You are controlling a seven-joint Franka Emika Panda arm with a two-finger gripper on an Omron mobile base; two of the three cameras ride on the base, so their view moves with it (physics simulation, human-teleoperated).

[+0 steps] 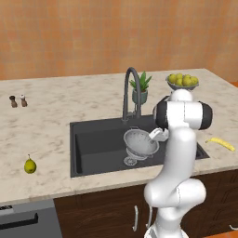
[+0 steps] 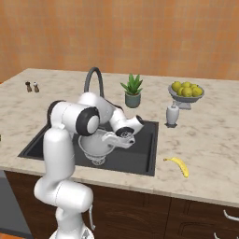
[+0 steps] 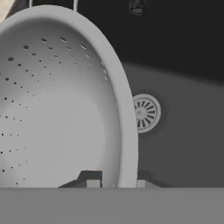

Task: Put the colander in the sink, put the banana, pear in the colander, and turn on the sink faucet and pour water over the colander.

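Note:
The silver-grey perforated colander (image 1: 139, 142) (image 2: 94, 145) (image 3: 57, 109) hangs tilted inside the dark sink (image 1: 93, 139) (image 2: 142, 144) (image 3: 183, 131), behind the round drain (image 3: 145, 113). My gripper (image 1: 155, 135) (image 2: 113, 138) (image 3: 117, 183) is shut on the colander's rim, one fingertip on each side of it. Whether the colander's base touches the basin floor I cannot tell. The banana (image 1: 221, 143) (image 2: 179, 165) lies on the counter right of the sink. On the counter left of the sink stands the pear (image 1: 30, 165). The gooseneck faucet (image 1: 130, 88) (image 2: 93, 77) arches behind the basin.
A potted plant (image 1: 141, 88) (image 2: 132, 91) stands beside the faucet. A footed fruit bowl (image 1: 182, 81) (image 2: 186, 92) is at the back right, a small white jar (image 2: 172, 114) by the sink's right edge, and two shakers (image 1: 18, 101) (image 2: 31, 87) at the far left.

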